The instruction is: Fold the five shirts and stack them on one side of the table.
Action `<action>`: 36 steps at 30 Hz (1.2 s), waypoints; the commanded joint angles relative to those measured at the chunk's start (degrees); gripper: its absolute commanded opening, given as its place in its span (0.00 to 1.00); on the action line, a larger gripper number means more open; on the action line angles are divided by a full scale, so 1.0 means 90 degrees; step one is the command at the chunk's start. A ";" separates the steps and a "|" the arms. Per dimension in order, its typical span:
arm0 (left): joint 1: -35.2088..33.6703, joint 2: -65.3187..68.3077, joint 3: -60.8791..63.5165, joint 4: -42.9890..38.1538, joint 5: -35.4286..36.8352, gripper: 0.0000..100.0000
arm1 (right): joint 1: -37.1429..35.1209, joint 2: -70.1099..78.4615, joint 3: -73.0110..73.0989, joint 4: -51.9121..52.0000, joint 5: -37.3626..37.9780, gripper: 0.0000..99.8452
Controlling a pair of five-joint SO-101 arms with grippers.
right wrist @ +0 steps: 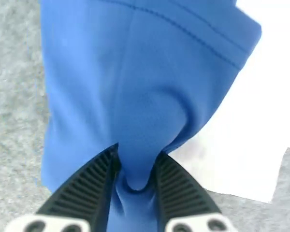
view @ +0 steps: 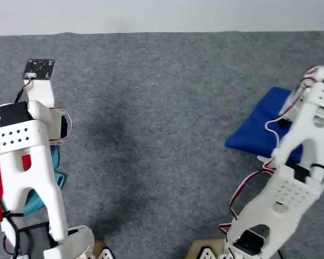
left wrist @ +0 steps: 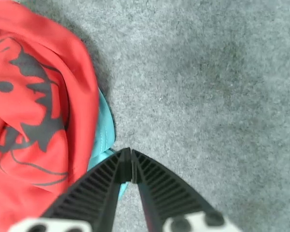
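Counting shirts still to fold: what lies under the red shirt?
A teal shirt pokes out from beneath the red shirt, at its edge beside the left pincer. How far it runs underneath, and anything else below, is covered.

I can read no text, number or sign here. The red shirt (left wrist: 34, 111) carries a dark print, but it is curved lines and blots, not letters. The small board (view: 39, 68) has marks too small to read.

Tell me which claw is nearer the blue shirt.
Right. The right claw is clamped on the blue shirt; the left claw sits across the table by the red shirt.
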 commanded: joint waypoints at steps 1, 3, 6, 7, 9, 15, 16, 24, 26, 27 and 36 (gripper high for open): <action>0.0000 -0.0195 -0.0015 -0.0117 -0.0088 0.00 | 0.0396 -0.0718 -0.0068 0.0259 0.0332 0.01; 0.0000 -0.0195 -0.0015 -0.0117 -0.0088 0.00 | 0.0513 -0.0874 -0.0068 0.0259 0.0449 0.01; 0.0000 -0.0195 -0.0015 -0.0117 -0.0088 0.00 | 0.0698 -0.1040 -0.0039 0.0259 0.0606 0.01; 0.0000 -0.0205 -0.0015 -0.0117 -0.0088 0.00 | 0.0777 -0.1070 -0.0039 0.0259 0.0645 0.01; 0.0000 -0.0225 -0.0024 -0.0117 -0.0088 0.00 | 0.0952 -0.1079 -0.0039 0.0259 0.0752 0.01; 0.0000 -0.0234 -0.0024 -0.0078 -0.0088 0.00 | 0.1236 -0.0884 -0.0029 0.0259 0.1026 0.01; 0.0000 -0.0234 -0.0024 -0.0078 -0.0088 0.00 | 0.1206 -0.0816 -0.0029 0.0259 0.1016 0.01; 0.0000 -0.0234 -0.0024 -0.0068 -0.0078 0.00 | 0.0181 -0.1158 -0.0049 0.0259 0.0967 0.01; 0.0000 -0.0234 -0.0024 -0.0068 -0.0078 0.00 | -0.0103 -0.1421 -0.0049 0.0259 0.0899 0.01; 0.0000 -0.0234 -0.0024 -0.0068 -0.0078 0.00 | -0.0230 -0.1538 -0.0049 0.0259 0.0772 0.01; 0.0000 -0.0244 -0.0024 -0.0059 -0.0078 0.00 | 0.0161 -0.1773 -0.0039 0.0171 0.0684 0.01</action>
